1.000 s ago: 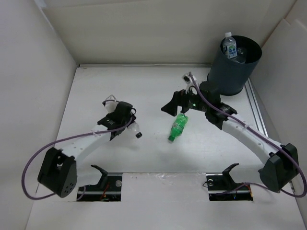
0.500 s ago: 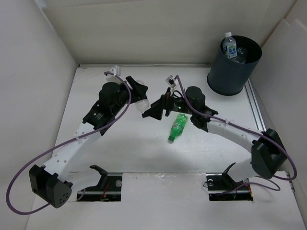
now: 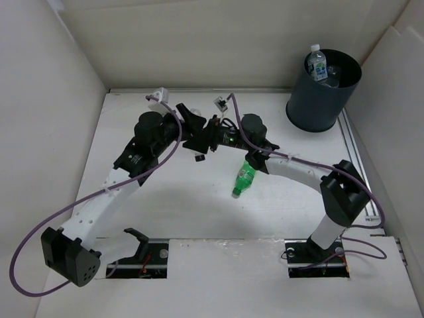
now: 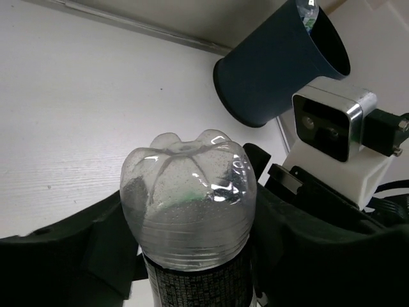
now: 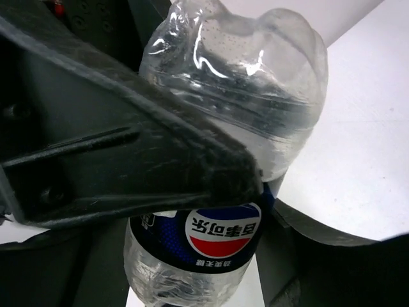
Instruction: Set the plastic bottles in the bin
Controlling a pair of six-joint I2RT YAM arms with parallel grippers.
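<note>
So, left gripper point(image 3: 190, 126): raised over the far middle of the white table point(image 3: 165, 199), with its two black fingers pinching a bottle from either side.
Held bottle: a clear plastic bottle with a dark blue label point(image 4: 188, 192). It is off the table, and its lobed base points at the left wrist camera. The right wrist view shows a round red, white and blue logo on the label. In the top view a small black cap point(image 3: 197, 158) pokes out below the two grippers.
Right gripper point(image 3: 204, 138): nose to nose with the left one at the same bottle. One dark finger point(image 5: 128, 147) crosses in front of the bottle and the other sits at its far side. I cannot tell whether these jaws press on the bottle or only flank it.
White camera housing point(image 4: 335, 128): the right wrist's camera, seen just beyond the bottle in the left wrist view.
Green plastic bottle point(image 3: 245, 176): lying on its side on the table beside the right forearm, clear of both grippers, with its narrow end toward the near edge.
Tall round dark grey-blue bin point(image 3: 322, 99): upright at the far right corner, well apart from the grippers.
Inside the bin: a clear bottle with a white cap and blue label point(image 3: 318, 64) stands at the far left of the rim, its top above the edge. More clear plastic lies beside it, too dim to make out.
</note>
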